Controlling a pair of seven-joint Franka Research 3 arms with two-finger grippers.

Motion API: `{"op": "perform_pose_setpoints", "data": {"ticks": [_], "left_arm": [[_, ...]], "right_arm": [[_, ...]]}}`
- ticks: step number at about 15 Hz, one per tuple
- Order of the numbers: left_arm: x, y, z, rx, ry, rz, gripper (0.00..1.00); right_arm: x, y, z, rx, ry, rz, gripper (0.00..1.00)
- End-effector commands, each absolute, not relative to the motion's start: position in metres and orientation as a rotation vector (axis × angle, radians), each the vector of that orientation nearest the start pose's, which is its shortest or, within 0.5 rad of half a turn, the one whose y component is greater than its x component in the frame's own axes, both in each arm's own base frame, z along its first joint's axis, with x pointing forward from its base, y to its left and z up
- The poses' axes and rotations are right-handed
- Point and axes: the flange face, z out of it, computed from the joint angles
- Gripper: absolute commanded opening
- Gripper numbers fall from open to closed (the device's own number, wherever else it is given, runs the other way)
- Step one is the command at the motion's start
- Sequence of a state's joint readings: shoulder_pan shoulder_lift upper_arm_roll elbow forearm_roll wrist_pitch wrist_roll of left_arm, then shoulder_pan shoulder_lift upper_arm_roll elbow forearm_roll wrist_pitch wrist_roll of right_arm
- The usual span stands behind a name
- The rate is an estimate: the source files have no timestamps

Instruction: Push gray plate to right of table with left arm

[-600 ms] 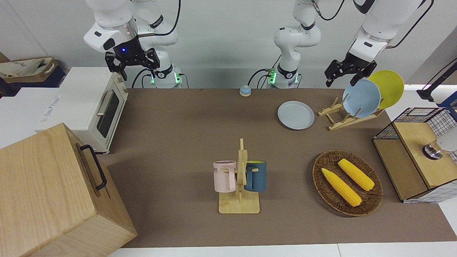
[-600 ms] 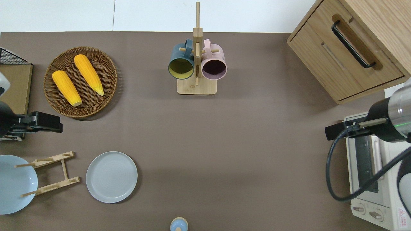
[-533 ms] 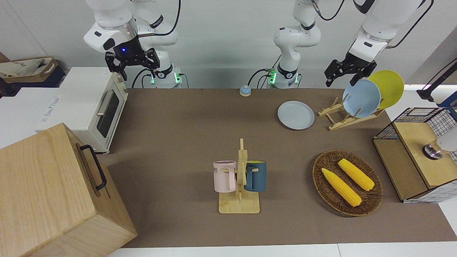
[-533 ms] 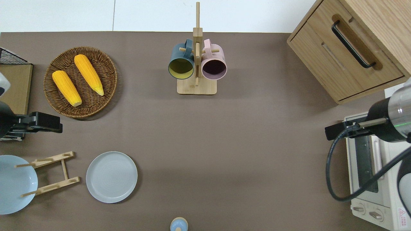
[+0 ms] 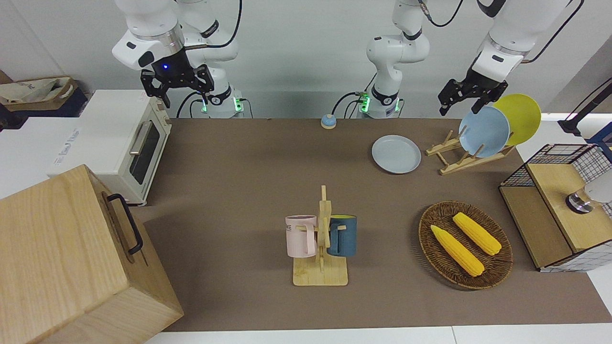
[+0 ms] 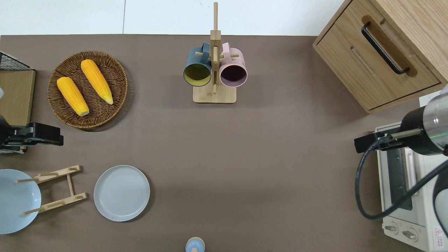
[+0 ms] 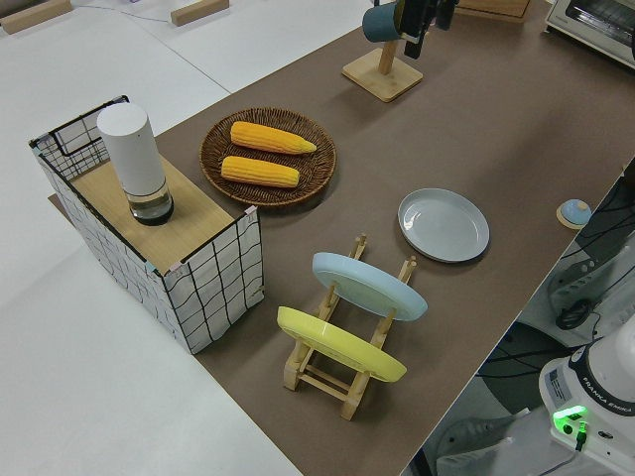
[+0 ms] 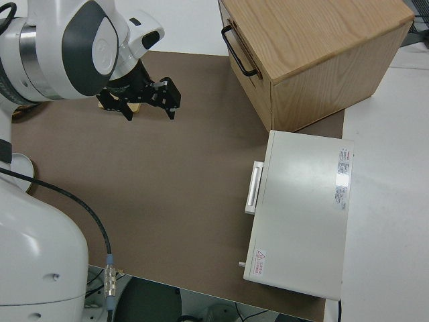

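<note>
The gray plate (image 5: 396,154) lies flat on the brown table (image 5: 248,181), toward the left arm's end and near the robots; it also shows in the overhead view (image 6: 121,193) and the left side view (image 7: 444,224). My left gripper (image 5: 460,101) is up in the air, open and empty. In the overhead view the left gripper (image 6: 57,138) is over the table's edge strip between the wire basket and the plate rack, well apart from the gray plate. My right arm is parked, its gripper (image 5: 184,93) open and empty.
A wooden plate rack (image 5: 459,155) beside the gray plate holds a light-blue plate (image 5: 484,131) and a yellow plate (image 5: 521,117). A corn basket (image 5: 465,243), a mug rack (image 5: 321,239), a wire basket (image 5: 559,205), a wooden cabinet (image 5: 71,258), a toaster oven (image 5: 114,143) and a small bell (image 5: 328,121) stand around.
My left gripper has hardly moved. The gray plate and the right arm have not moved.
</note>
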State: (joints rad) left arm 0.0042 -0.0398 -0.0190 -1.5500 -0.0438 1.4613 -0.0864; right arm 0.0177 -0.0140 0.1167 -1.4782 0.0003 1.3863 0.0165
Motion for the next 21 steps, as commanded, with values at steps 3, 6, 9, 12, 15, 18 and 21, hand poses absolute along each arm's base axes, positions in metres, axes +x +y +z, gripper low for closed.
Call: {"op": "perform_pose_setpoints", "data": {"ticks": [3, 6, 9, 12, 15, 18, 21], "left_arm": [[0.528, -0.017, 0.639, -3.153, -0.125, 0.130, 1.00], [0.526, -0.008, 0.610, -3.147, -0.124, 0.217, 1.00], [0.519, -0.002, 0.580, -3.148, -0.142, 0.197, 1.00], [0.508, 0.001, 0.542, -3.122, -0.102, 0.187, 1.00], [0.494, 0.005, 0.492, -3.126, -0.078, 0.161, 1.00], [0.471, 0.013, 0.448, -3.132, -0.056, 0.092, 1.00], [0.456, 0.014, 0.408, -3.133, -0.022, 0.065, 1.00]], "right_arm": [[0.523, 0.069, 0.664, -3.138, -0.158, 0.126, 0.983], [0.523, 0.069, 0.664, -3.139, -0.158, 0.126, 0.983], [0.523, 0.069, 0.664, -3.138, -0.158, 0.126, 0.983], [0.523, 0.070, 0.664, -3.138, -0.160, 0.126, 0.983], [0.523, 0.070, 0.664, -3.138, -0.160, 0.126, 0.983], [0.523, 0.069, 0.664, -3.138, -0.158, 0.126, 0.983], [0.523, 0.069, 0.664, -3.138, -0.158, 0.126, 0.983]]}}
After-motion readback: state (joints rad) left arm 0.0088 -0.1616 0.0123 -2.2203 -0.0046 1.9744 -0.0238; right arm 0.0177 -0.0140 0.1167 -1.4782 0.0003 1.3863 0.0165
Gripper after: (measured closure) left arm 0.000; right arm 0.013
